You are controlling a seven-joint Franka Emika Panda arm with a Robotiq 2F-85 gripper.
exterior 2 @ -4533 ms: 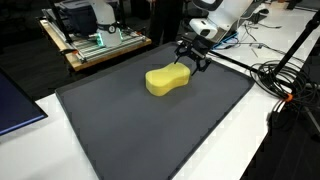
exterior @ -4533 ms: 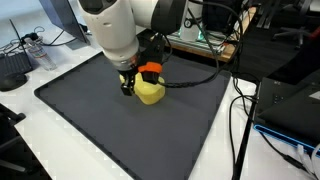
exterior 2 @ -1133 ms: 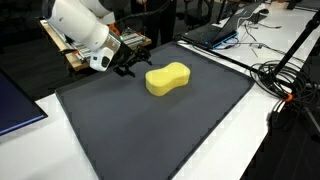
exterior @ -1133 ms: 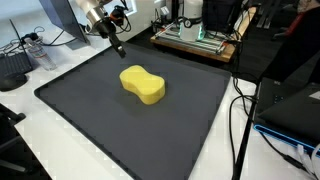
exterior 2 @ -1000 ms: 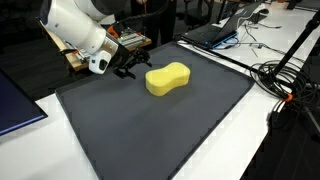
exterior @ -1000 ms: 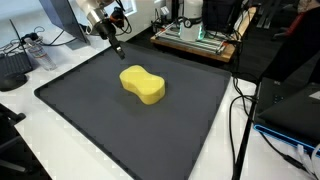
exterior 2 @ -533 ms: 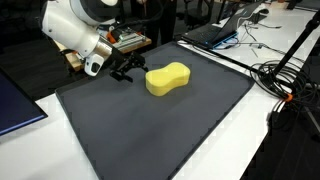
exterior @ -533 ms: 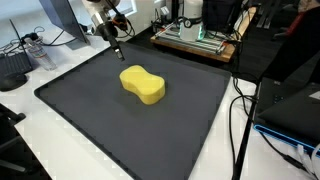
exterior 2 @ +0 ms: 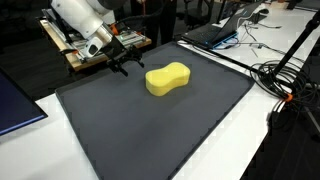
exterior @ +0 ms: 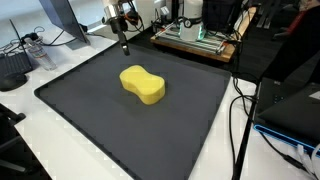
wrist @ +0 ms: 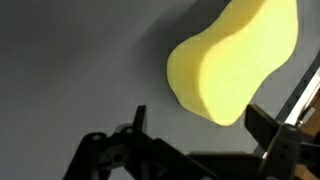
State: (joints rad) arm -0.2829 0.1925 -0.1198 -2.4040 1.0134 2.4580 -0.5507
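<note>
My gripper (exterior 2: 122, 65) hangs open beside the yellow sponge (exterior 2: 168, 79).

The sponge lies flat on the dark mat (exterior 2: 150, 135), close to my gripper but not touching it. It has a peanut shape, fat at both ends and thin in the middle. In the wrist view the sponge (wrist: 235, 60) sits just ahead of my two fingers (wrist: 137, 118), a bit off to one side. My fingers are wide apart and hold nothing. My gripper floats above the mat, near its edge. Just behind my gripper stands a wooden rack (exterior 2: 78, 58). Far past the sponge, off the mat, lie some black cables (exterior 2: 285, 85) on the white table (exterior 2: 255, 140).
</note>
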